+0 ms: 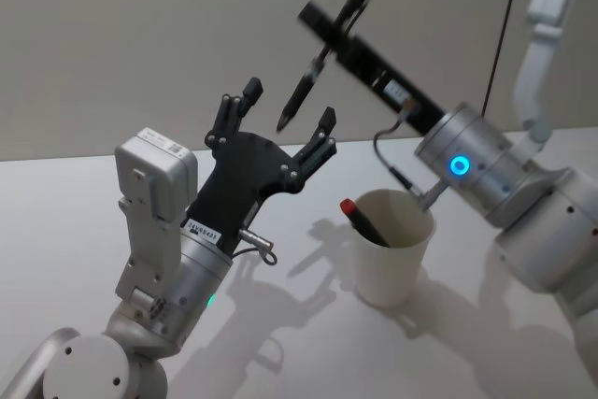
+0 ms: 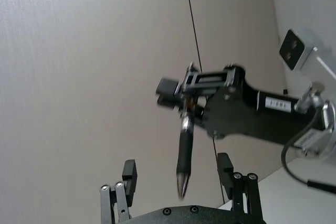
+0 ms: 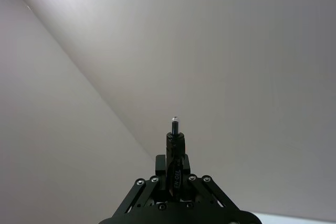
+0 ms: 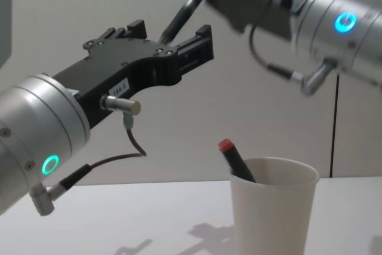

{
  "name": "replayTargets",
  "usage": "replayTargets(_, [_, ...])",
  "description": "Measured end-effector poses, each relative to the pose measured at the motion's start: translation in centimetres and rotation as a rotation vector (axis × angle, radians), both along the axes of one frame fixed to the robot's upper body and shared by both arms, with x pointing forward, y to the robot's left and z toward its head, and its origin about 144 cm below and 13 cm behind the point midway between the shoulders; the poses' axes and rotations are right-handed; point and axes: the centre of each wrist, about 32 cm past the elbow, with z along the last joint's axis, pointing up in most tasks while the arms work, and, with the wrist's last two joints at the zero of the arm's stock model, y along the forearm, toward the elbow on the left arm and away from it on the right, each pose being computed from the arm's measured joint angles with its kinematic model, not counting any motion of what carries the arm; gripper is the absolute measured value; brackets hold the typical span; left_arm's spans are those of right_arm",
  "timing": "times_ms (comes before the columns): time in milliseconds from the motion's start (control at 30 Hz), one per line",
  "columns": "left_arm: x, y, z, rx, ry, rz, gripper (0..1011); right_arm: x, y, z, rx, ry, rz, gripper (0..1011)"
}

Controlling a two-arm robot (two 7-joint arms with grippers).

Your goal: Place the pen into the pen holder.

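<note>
A black pen (image 1: 308, 81) hangs high in the air, tilted, tip down, with my right gripper (image 1: 334, 30) shut on its upper end. My left gripper (image 1: 288, 107) is raised beside it, open, and the pen's tip (image 2: 181, 190) sits between its fingers without touching them. In the right wrist view the pen (image 3: 175, 150) sticks out from between the shut fingers. The pen holder (image 1: 392, 263), a white paper cup, stands upright on the table below and to the right of both grippers. A red-capped pen (image 4: 234, 158) leans inside the pen holder (image 4: 274, 219).
The white table (image 1: 84, 203) stretches to the left and front of the cup. A plain beige wall (image 1: 140, 35) stands behind it. The robot's right arm body (image 1: 551, 221) fills the right side near the cup.
</note>
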Motion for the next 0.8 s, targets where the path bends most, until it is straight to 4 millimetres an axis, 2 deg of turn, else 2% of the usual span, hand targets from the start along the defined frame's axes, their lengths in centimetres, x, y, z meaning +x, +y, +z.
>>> replayTargets(100, [0.0,0.0,0.0,0.000,0.000,0.001,999,0.0,-0.4,0.6,0.022,-0.025,-0.022,132])
replayTargets(467, [0.0,0.1,0.0,0.000,0.000,0.002,1001,-0.3,-3.3,4.1,0.142,-0.177,-0.154,132])
replayTargets(800, [0.0,0.1,0.0,0.000,-0.001,0.004,1001,-1.2,-5.8,5.9,0.128,-0.264,-0.249,132])
